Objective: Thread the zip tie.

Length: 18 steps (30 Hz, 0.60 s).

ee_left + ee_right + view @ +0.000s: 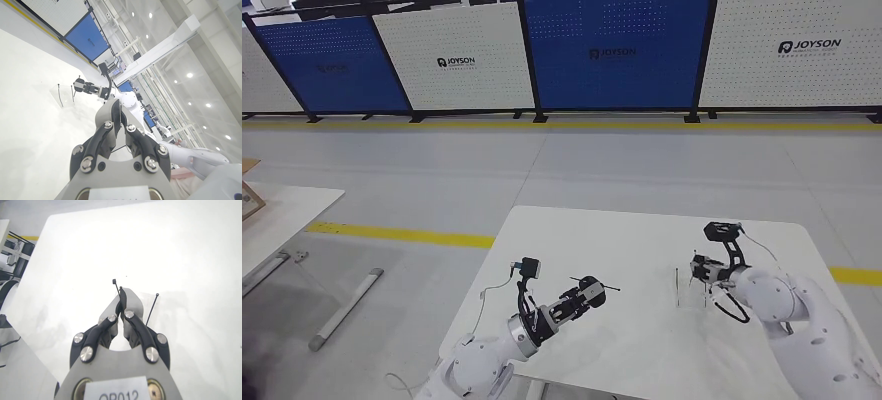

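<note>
Closest in on the left wrist view, the left hand (118, 103) has its grey fingers pressed together on a thin black plastic zip tie (120, 112), whose strap runs edge-on between the ribbed black pads (115, 113). From above, this hand (592, 292) sits over the near left part of the rounded white surface (642, 235), and the strap's end (611, 289) pokes out past the fingertips towards the other arm. The right hand (121, 293) is likewise clamped narrow, gripping a second black zip tie (115, 285) with its square head standing out just beyond the fingertips. In the top view the right hand (699, 270) is over the right part of the surface, well apart from the left one. Just beside it stands a small clear plastic stand (54, 91) resting on the surface (28, 75), with spare black zip ties (60, 94) propped upright against it, heads up. One of these spares (152, 308) leans close to the right hand's fingers, above the surface (132, 237); from overhead they read as thin dark lines (678, 285) between the two arms, nearer the right.
</note>
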Available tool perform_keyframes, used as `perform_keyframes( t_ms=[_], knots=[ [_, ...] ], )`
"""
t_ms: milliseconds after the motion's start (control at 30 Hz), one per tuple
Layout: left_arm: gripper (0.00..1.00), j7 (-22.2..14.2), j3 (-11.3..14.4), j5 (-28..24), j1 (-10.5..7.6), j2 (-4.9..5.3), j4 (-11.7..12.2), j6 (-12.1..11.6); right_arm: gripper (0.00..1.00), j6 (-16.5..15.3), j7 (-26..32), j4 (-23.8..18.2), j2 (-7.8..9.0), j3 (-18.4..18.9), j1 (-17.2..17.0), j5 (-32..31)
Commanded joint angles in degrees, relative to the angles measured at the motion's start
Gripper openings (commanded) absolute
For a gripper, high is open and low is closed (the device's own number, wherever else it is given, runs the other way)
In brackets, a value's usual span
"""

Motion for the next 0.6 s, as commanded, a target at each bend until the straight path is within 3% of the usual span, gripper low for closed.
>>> perform_keyframes(
  t_ms=[0,567],
  knots=[
    [0.0,0.0,0.0,0.0,0.0,0.0,0.0,0.0,0.0,-1.08,-1.46,-2.11,0.38,0.98,-1.93,-0.98],
    [0.0,0.0,0.0,0.0,0.0,0.0,0.0,0.0,0.0,-1.74,-0.76,-3.45,0.67,1.45,-3.05,-1.81]
  ],
)
